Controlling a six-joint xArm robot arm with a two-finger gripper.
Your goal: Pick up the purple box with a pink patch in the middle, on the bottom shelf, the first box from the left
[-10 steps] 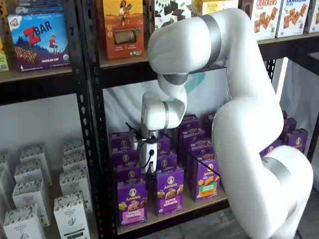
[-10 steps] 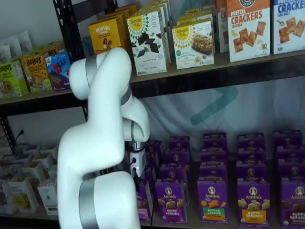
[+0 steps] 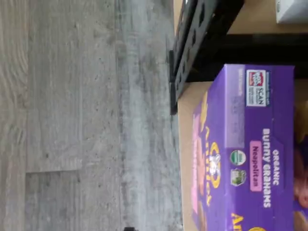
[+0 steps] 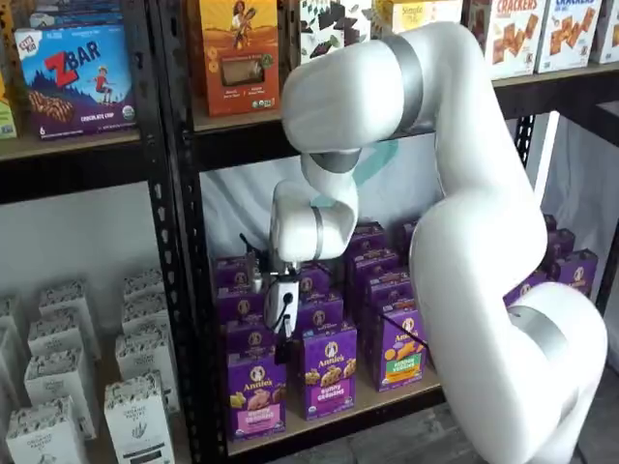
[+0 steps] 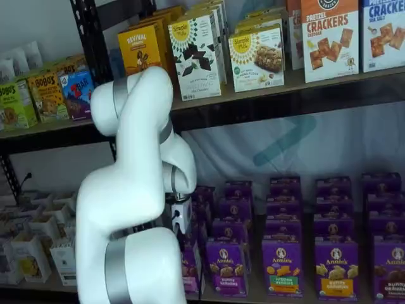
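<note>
The purple box (image 4: 256, 391) stands upright at the front left of the bottom shelf (image 4: 387, 398), its pink patch (image 4: 257, 412) across the lower front. In the wrist view it (image 3: 240, 154) is close, with a pink "Neapolitan" label and the front's pink band (image 3: 196, 159) seen edge-on. My gripper (image 4: 283, 331) hangs just above and in front of this box, in front of the rows behind it. Its white body and cable show, but the fingers are too dark to make out. In a shelf view the gripper (image 5: 180, 235) shows beside the arm, and the box is mostly hidden behind the arm.
More purple Annie's cartons (image 4: 329, 372) fill the shelf to the right, one with a green-and-orange patch (image 4: 403, 353). A black perforated upright (image 4: 184, 290) stands just left of the box and shows in the wrist view (image 3: 202, 38). White cartons (image 4: 135, 416) sit in the left bay. Grey floor (image 3: 86, 120) lies below.
The arm and gripper have shifted slightly to the left, staying in front of the left column of purple boxes. No box has moved.
</note>
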